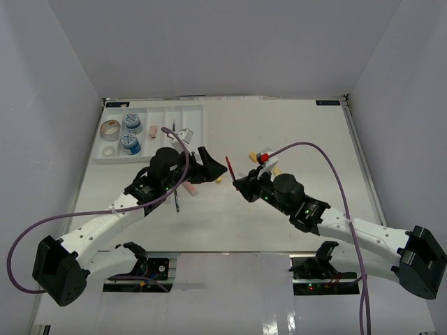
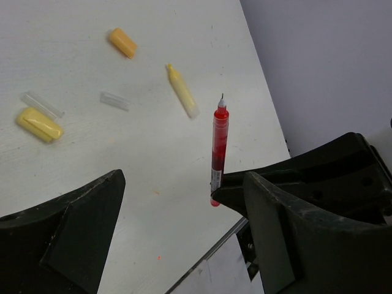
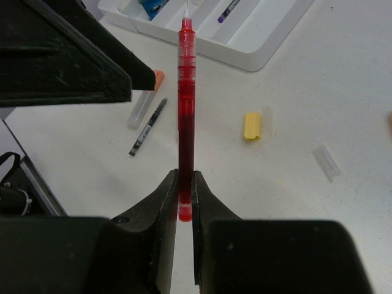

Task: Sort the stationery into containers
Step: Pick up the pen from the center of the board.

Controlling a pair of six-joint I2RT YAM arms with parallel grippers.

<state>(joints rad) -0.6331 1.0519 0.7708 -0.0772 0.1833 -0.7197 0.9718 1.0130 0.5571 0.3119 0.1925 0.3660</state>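
My right gripper (image 3: 185, 184) is shut on the lower end of a red pen (image 3: 185, 92) and holds it upright above the table; it shows in the top view (image 1: 241, 183) with the pen (image 1: 228, 166). My left gripper (image 1: 211, 165) is open and empty, just left of the pen. In the left wrist view the pen (image 2: 219, 144) stands beyond the open jaws (image 2: 184, 180), nearer the right finger. The white compartment tray (image 1: 183, 115) at the far left holds a tape roll (image 1: 110, 129), two blue-white tubs (image 1: 130, 142) and a pink eraser (image 1: 153, 130).
On the table lie a dark pen (image 3: 148, 127), a yellow eraser (image 3: 252, 125), a yellow marker (image 2: 182, 90), an orange eraser (image 2: 122, 43) and clear caps (image 2: 114, 100). An orange marker (image 1: 192, 190) lies under the left arm.
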